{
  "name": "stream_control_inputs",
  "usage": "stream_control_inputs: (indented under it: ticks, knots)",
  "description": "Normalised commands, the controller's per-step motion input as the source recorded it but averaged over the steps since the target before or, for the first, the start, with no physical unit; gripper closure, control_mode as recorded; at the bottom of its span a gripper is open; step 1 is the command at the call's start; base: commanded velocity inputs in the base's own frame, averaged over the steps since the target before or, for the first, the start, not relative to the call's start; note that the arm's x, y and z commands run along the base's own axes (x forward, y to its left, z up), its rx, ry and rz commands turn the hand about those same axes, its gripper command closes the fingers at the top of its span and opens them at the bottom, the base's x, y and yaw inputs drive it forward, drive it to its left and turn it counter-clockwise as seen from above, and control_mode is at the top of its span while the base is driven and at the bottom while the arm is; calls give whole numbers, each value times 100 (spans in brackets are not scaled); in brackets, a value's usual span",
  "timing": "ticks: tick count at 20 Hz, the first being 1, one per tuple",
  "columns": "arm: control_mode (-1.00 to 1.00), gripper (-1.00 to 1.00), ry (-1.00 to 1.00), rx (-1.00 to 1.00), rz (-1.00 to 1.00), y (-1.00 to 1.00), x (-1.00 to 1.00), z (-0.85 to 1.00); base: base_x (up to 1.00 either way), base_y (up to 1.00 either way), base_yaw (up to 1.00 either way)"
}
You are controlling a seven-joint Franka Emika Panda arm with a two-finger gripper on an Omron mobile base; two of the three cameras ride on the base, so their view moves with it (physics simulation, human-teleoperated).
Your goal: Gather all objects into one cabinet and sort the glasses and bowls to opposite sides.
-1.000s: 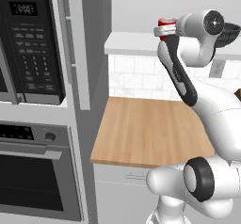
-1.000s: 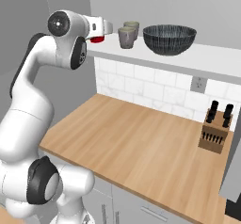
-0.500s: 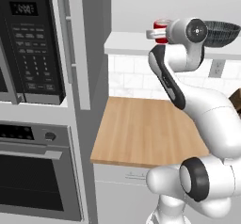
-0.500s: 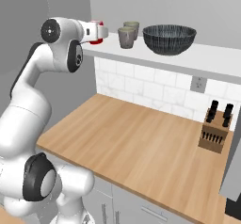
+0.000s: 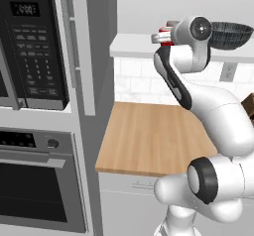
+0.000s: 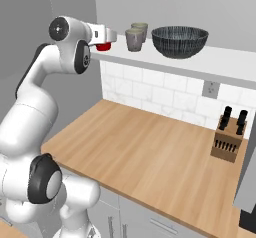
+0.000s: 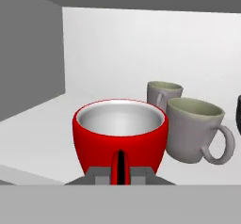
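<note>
Setting was a rendered home kitchen. Evidence: a black microwave [image 5: 31,51] sat built in above a wall oven [image 5: 37,180] on the left; a wooden worktop [image 6: 150,157] ran over white base cabinets [image 6: 125,222]; a white tiled backsplash [image 6: 150,89] held a wall socket [image 6: 210,88]; a knife block [image 6: 227,139] stood far right; mugs [image 6: 135,37] and a dark bowl [image 6: 179,41] sat on the cabinet shelf [image 6: 225,62].

Plenty of open shelf [image 7: 33,124] to the left of the red cup [image 7: 120,133], out to the grey side wall [image 7: 30,53]. On the right it's tight: two mugs [image 7: 195,129] sit just beside it, and the big dark bowl [image 6: 179,41] blocks the space past them.
</note>
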Motion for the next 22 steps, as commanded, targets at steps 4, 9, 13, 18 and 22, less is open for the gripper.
stream_control_inputs:
  ticks: [4,9,13,18,22]
  knots:
    - [-100,100,2,0,0,0,1,0,0,0,0]
    - [-100,100,-11,0,0,0,26,-25,0,0,0]
    - [-100,100,-17,0,0,0,32,-42,0,0,0]
    - [-100,100,-2,0,0,0,35,-4,0,0,0]
    - [-100,100,0,0,0,0,53,0,0,0,0]
